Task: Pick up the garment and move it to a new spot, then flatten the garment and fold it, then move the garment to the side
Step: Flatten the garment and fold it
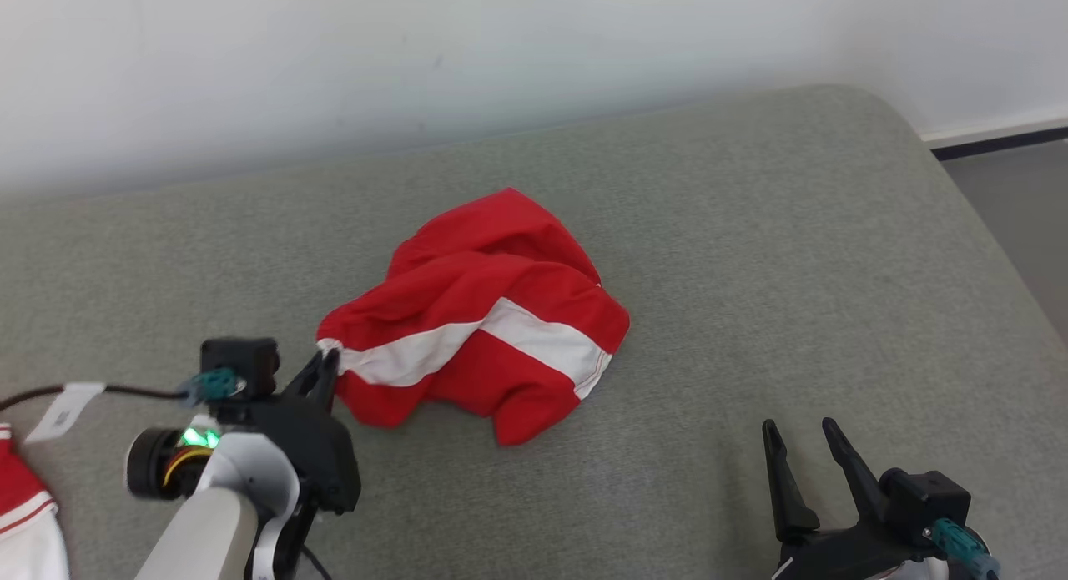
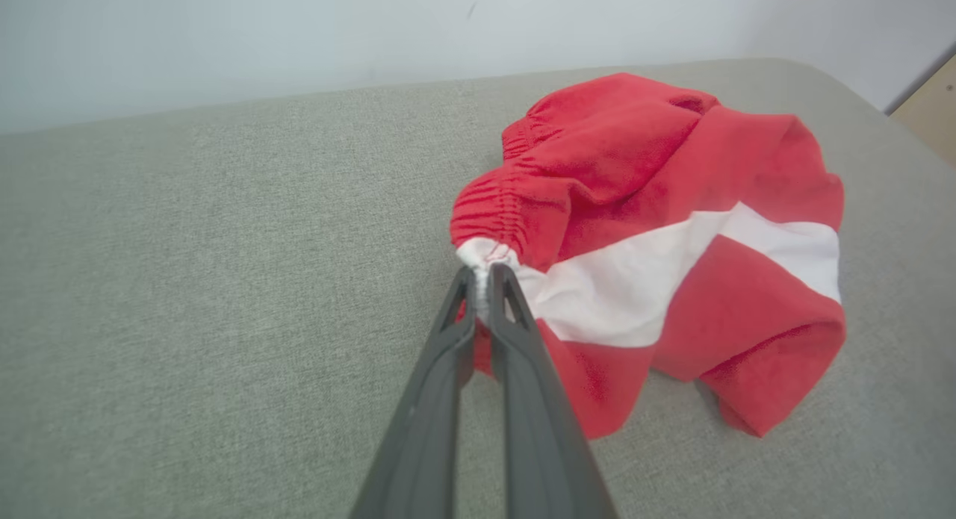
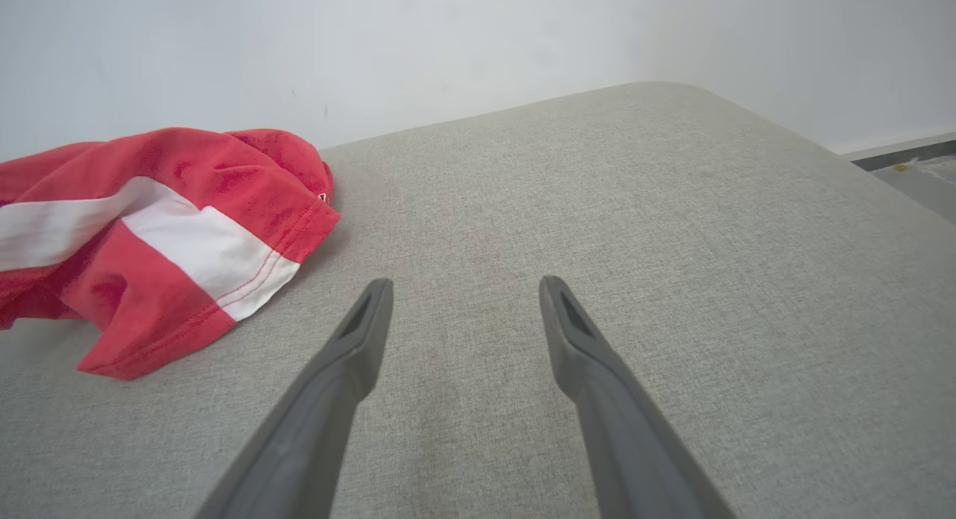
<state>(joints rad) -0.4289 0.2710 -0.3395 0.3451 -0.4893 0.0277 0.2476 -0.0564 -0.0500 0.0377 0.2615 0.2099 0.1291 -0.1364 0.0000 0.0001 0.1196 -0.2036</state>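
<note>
Two tools differ: the left tool (image 2: pixel 484 274) pinches the white waistband edge of the crumpled red garment (image 1: pixel 484 313) lying mid surface (image 1: pixel 751 271); the right tool (image 3: pixel 464 284) stands wide, apart. Lift slowly so the small pinch holds.

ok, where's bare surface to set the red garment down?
Widest free patch: right of the garment, up to the rounded edge of the grey cushion, beyond the open right hand. Also free: the strip between garment and wall, and far left. Crowded: near left, with the left hand pinching the waistband, a tagged cable and another red-white cloth.
</note>
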